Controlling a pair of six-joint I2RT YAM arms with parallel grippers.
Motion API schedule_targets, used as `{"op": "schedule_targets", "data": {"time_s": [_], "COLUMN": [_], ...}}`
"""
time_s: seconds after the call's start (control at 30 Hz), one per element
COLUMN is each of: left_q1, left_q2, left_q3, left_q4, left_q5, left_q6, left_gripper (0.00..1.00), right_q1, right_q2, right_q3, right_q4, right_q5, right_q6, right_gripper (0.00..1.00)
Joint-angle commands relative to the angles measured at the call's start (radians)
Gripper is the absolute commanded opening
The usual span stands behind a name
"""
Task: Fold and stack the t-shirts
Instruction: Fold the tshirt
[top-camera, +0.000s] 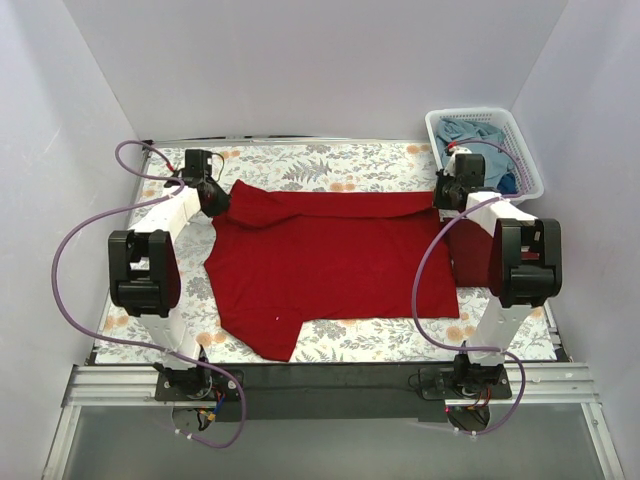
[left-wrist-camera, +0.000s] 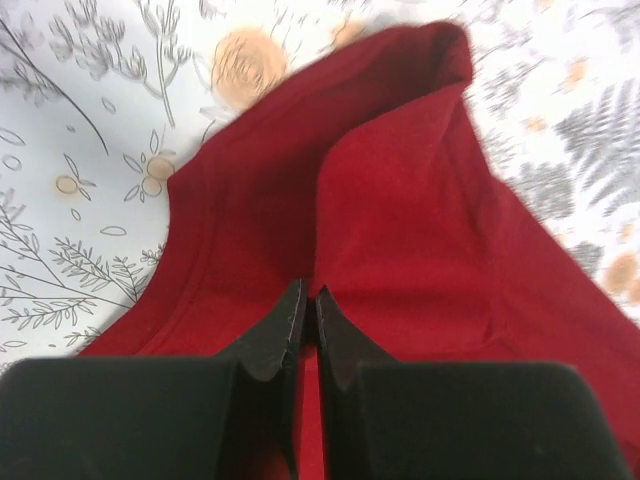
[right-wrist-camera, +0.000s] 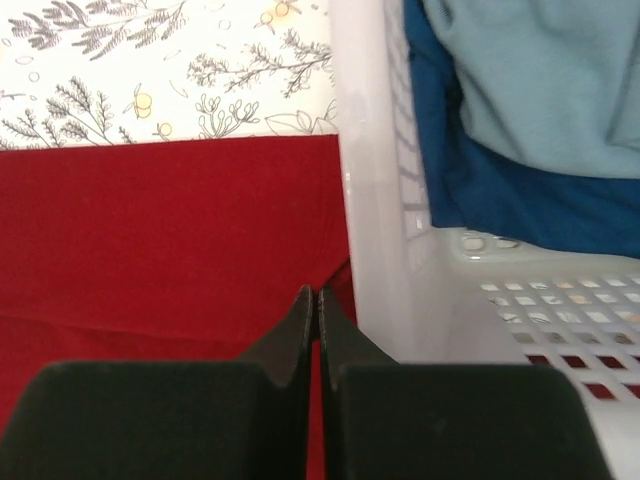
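A bright red t-shirt (top-camera: 330, 260) lies spread on the floral table cover, with its far edge lifted and folded toward me. My left gripper (top-camera: 215, 200) is at the shirt's far left corner and is shut on the red cloth (left-wrist-camera: 400, 200), which rises into the closed jaws (left-wrist-camera: 310, 295). My right gripper (top-camera: 447, 200) is at the far right corner beside the basket. It is shut (right-wrist-camera: 317, 292) on the shirt's edge (right-wrist-camera: 170, 230). Dusty blue shirts (top-camera: 480, 135) lie in the basket, light blue (right-wrist-camera: 540, 70) over darker blue (right-wrist-camera: 500, 200).
The white lattice basket (top-camera: 530, 150) stands at the back right, its wall (right-wrist-camera: 380, 200) right beside my right fingers. A darker red piece of cloth (top-camera: 470, 255) lies by the right arm; I cannot tell whether it is a separate shirt. White walls enclose the table.
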Motion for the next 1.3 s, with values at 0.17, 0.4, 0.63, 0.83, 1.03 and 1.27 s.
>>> {"op": "schedule_targets", "data": {"time_s": [0.17, 0.4, 0.63, 0.83, 1.03, 1.27], "left_q1": [0.006, 0.006, 0.004, 0.001, -0.011, -0.017], "left_q2": [0.022, -0.039, -0.108, -0.198, -0.248, -0.249], "left_q3": [-0.046, -0.031, -0.072, -0.141, -0.212, -0.297], "left_q4": [0.012, -0.02, -0.032, -0.018, -0.001, 0.031], "left_q5": [0.05, 0.034, 0.106, 0.158, 0.191, 0.174], "left_q6": [-0.03, -0.007, -0.047, -0.079, -0.117, -0.147], "left_gripper": [0.0, 0.0, 0.0, 0.0, 0.0, 0.0], "right_q1": [-0.01, -0.01, 0.026, 0.062, 0.113, 0.147], "right_q2": [0.067, 0.061, -0.04, -0.138, -0.212, -0.256], "right_q3": [-0.003, 0.003, -0.005, -0.049, -0.083, -0.14], "right_q4": [0.004, -0.022, -0.065, -0.073, -0.084, -0.079], "right_q5": [-0.019, -0.019, 0.029, 0.155, 0.213, 0.127], "right_q6": [0.012, 0.032, 0.034, 0.058, 0.057, 0.044], "right_gripper": [0.1, 0.33, 0.5, 0.59, 0.6, 0.6]}}
